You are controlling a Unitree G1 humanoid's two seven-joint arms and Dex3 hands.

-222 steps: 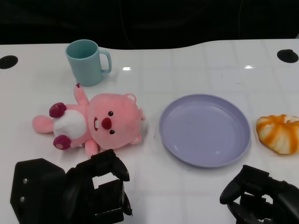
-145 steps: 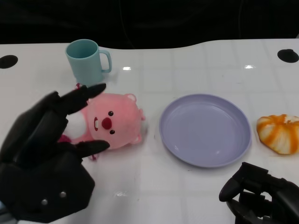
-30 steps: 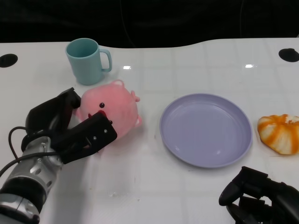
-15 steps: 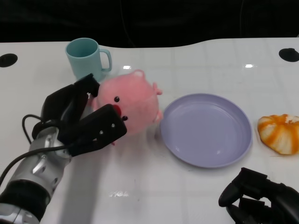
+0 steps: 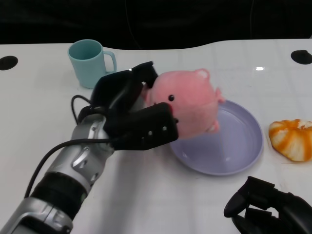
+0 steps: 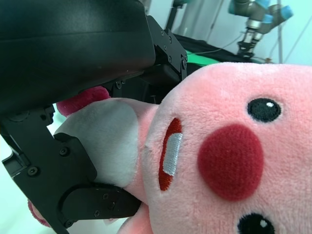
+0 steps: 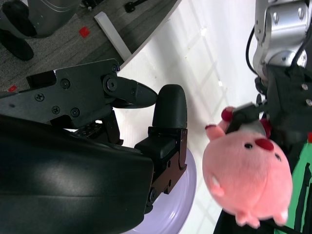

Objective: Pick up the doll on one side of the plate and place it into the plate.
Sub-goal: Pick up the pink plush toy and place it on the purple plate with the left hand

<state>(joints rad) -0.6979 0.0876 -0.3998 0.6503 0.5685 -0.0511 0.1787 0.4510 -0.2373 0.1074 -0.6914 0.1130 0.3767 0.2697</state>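
My left hand [image 5: 130, 116] holds the pink plush doll [image 5: 190, 104] in the air over the left rim of the lilac plate [image 5: 239, 146]. The doll's face fills the left wrist view, where the doll [image 6: 229, 161] is clamped against the black fingers [image 6: 73, 185]. From the right wrist view the doll [image 7: 246, 178] hangs above the plate [image 7: 175, 204], held by the left hand [image 7: 287, 102]. My right hand [image 5: 270, 209] hovers over the table's near right edge, fingers curled in, holding nothing.
A teal mug [image 5: 91, 63] stands at the back left. An orange and white bun-shaped toy [image 5: 292, 139] lies right of the plate. Black holes mark the table's far corners [image 5: 9, 62].
My left hand took hold of the doll beside the plate, lifted it and carried it right; in the last half second it moved from the plate's left side to above its left rim.
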